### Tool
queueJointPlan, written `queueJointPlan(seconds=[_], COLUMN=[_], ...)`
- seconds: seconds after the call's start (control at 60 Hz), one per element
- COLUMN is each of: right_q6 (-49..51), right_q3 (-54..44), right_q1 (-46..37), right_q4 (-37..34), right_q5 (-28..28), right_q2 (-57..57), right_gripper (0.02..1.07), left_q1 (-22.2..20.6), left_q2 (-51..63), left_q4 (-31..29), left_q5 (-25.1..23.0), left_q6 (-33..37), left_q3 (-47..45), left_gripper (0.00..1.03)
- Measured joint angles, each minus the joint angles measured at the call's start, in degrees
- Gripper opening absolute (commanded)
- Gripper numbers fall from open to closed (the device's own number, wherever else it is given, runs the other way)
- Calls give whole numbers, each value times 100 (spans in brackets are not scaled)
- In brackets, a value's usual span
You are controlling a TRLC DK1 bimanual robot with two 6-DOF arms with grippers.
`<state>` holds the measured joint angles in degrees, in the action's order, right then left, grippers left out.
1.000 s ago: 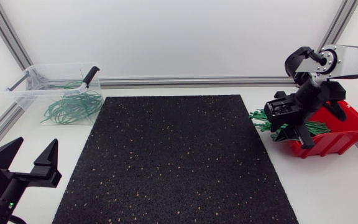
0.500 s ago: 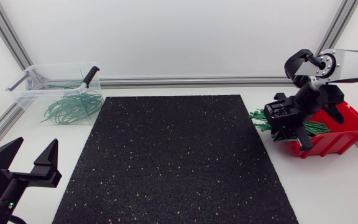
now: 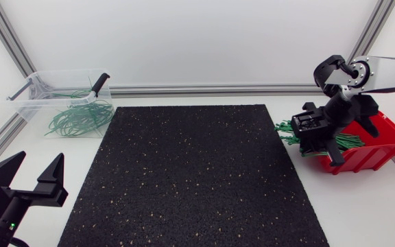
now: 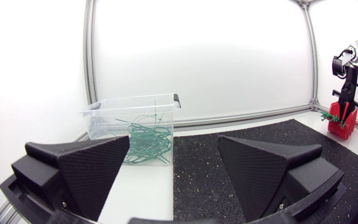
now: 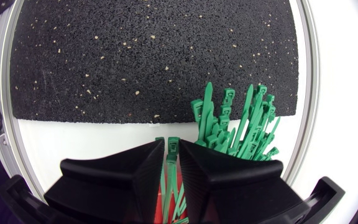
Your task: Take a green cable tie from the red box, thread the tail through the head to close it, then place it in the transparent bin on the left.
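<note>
Beside the black mat (image 3: pixel 190 171), right gripper (image 5: pixel 171 148) pinches a green cable tie (image 5: pixel 174 142).

bright, even, diffuse light leaves the white counter (image 3: pixel 362 206) nearly washed out. shadows on it are faint and soft-edged, while the black mat (image 3: pixel 190 171) reads matte. in both wrist views straight lines bow toward the edges.

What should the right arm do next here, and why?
Probably lift the right pincer straight up out of the red box: it appears shut on a green cable tie, while the other ties lie loose beside it, so raising should draw one free.
</note>
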<state>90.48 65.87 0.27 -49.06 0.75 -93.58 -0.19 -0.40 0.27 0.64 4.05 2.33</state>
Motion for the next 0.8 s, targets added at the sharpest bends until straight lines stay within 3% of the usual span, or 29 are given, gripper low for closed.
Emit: queueJointPlan(seconds=[0.067,0.217,0.333,0.8], right_q6=[0,-2,-33,-140], right_q3=[0,2,37,295], right_q1=[0,11,39,81], right_q4=[7,-37,-203,-573], right_q5=[0,-2,-26,-304], right_q2=[0,0,0,197], right_gripper=[17,15,8,8], left_q1=[0,-15,-26,-66], left_q2=[2,2,2,2], left_q4=[0,0,0,0], left_q5=[2,2,0,0], left_q6=[0,0,0,0], left_q3=[0,0,0,0], left_gripper=[99,99,99,99])
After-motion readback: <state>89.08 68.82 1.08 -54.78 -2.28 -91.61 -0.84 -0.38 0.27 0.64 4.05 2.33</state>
